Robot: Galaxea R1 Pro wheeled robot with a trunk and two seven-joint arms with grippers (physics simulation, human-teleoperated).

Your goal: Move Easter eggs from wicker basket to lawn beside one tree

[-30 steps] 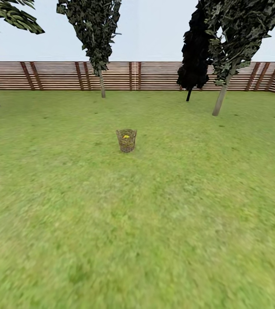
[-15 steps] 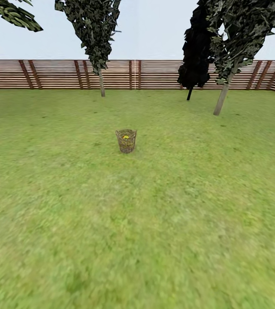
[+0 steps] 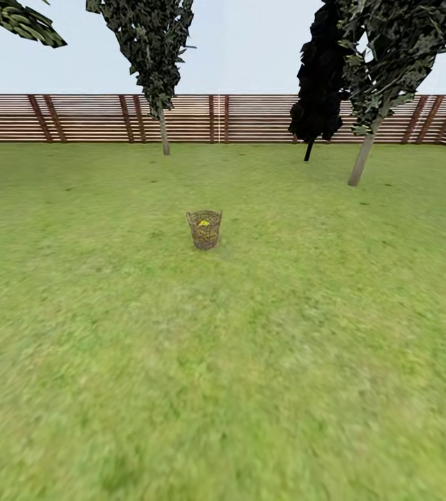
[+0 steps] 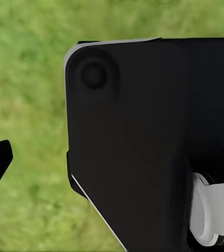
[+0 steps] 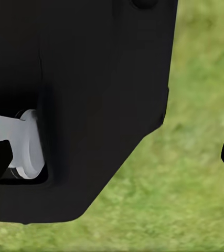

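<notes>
Fence (image 3: 250, 118) higher in view, jaws unclear

We have rolled a little nearer: the fence (image 3: 250, 118) and the trees (image 3: 154, 62) sit slightly higher in our head view than a second ago, while the wicker basket (image 3: 204, 229) holds its spot on the lawn (image 3: 250, 362).

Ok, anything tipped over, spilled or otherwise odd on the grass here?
Nothing stands out. The basket stands upright on the lawn, something yellow still inside it, nothing lying around it. The fence looks intact.
</notes>
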